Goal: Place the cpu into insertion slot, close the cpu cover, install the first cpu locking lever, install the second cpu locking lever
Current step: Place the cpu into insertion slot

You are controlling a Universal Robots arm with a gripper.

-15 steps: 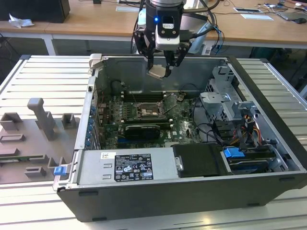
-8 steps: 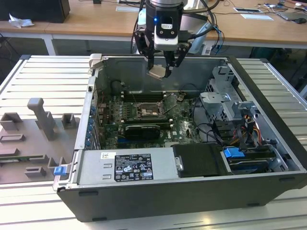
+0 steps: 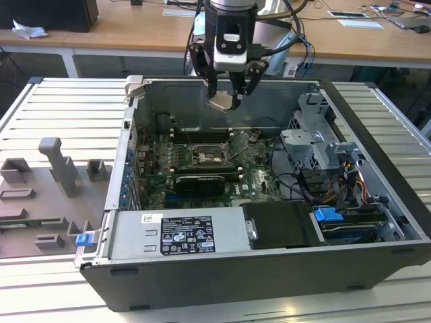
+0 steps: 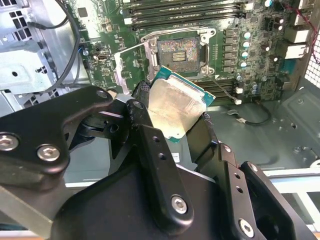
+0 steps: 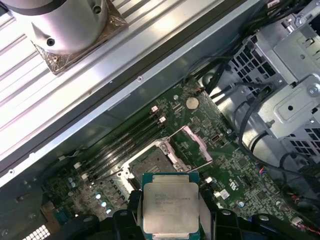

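Black fingers [image 4: 145, 130] of the gripper [image 4: 174, 106] are seen closest in the second wrist view, pinched against opposite edges of the cpu [image 4: 176, 109]. The chip is held with its pale metal face turned towards that camera (its green border shows along one edge). In the exterior view the gripper [image 3: 226, 96] is hung high inside the open computer case [image 3: 222, 282], and the cpu [image 3: 221, 101] is carried slightly tilted, well clear of the board. Below the gripper the insertion slot [image 4: 177, 51] is left uncovered, its dark centre exposed. Just beside the slot, the cpu cover [image 4: 119, 67] is swung open, its silver frame standing away from the socket. Beyond the slot a row of long memory slots [image 4: 185, 10] is laid parallel. Farther out from the gripper, a long black card [image 3: 199, 183] and a labelled power supply [image 3: 178, 232] are seen towards the case's near wall.
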